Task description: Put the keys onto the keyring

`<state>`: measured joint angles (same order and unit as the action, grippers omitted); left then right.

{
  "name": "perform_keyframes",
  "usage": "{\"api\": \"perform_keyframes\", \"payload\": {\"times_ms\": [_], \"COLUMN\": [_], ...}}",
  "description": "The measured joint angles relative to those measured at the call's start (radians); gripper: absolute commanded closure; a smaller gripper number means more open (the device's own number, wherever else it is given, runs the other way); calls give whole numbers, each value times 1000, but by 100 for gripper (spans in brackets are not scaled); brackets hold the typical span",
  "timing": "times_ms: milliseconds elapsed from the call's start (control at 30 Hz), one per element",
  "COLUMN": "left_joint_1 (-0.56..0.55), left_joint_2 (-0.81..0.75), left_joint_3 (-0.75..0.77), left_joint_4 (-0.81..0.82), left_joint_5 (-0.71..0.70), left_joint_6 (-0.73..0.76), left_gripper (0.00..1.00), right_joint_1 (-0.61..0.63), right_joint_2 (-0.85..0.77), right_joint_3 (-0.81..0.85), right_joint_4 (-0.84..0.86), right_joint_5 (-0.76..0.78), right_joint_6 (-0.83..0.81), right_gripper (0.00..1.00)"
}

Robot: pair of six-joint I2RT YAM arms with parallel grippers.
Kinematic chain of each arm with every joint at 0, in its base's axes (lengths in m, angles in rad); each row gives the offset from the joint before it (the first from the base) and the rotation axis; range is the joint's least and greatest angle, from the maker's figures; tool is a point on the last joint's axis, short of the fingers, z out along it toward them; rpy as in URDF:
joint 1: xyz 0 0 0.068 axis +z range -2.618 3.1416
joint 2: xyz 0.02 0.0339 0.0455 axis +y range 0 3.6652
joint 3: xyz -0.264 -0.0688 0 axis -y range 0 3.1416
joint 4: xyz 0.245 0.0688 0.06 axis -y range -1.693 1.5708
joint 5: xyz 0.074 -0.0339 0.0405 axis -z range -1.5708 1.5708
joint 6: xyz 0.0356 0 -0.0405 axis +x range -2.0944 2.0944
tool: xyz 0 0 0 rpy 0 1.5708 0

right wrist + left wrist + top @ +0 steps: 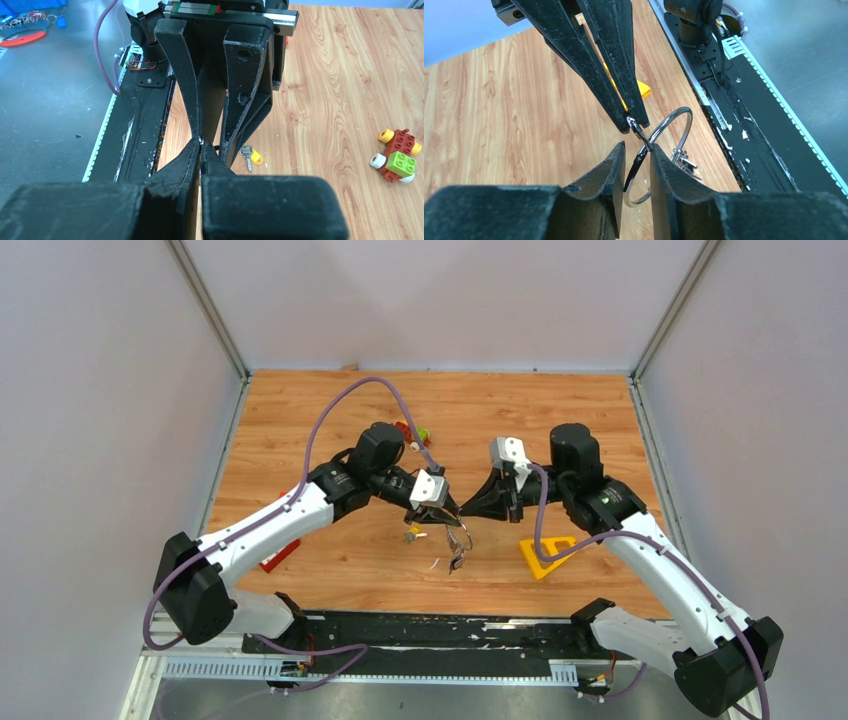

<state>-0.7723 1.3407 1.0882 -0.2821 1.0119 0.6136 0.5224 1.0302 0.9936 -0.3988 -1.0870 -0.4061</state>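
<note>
Keyring point(670, 116) stood edge-on between parted fingers of left gripper point(637, 159), right gripper point(631, 123) just above clamped on its wire, keys point(684, 162) hanging beneath.

The left arm point(290, 515) and right arm point(640, 540) meet tip to tip, left jaws slightly parted, right jaws pinched shut.

Left arm point(265, 527) and right arm point(655, 555): white shells, black joints, a purple cable point(375, 380) along each. Left gripper point(636, 150), right gripper point(201, 146): scuffed black wedges.
</note>
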Motion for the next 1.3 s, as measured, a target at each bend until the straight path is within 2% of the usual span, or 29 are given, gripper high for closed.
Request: {"api": "perform_keyframes", "payload": {"times_ms": [433, 733, 967, 1233, 1300], "left_joint_1": [1, 1, 1, 1, 1], "left_joint_2": [2, 2, 2, 2, 2], "left_joint_3": [2, 2, 6, 7, 7], "left_joint_4": [-25, -32, -37, -49, -49], "left_joint_5": [17, 39, 49, 58, 59], "left_joint_6": [40, 51, 51, 49, 49], "left_gripper": [64, 69, 77, 100, 100], "right_joint_1": [0, 0, 1, 1, 1], "right_joint_2": [-1, 0, 3, 3, 3], "right_joint_3": [-21, -24, -30, -31, -31], "right_joint_4": [14, 15, 15, 19, 20], "right_joint_5": [12, 23, 24, 29, 29], "right_joint_6": [13, 16, 16, 16, 16], "right_gripper": [100, 100, 100, 100, 100]}}
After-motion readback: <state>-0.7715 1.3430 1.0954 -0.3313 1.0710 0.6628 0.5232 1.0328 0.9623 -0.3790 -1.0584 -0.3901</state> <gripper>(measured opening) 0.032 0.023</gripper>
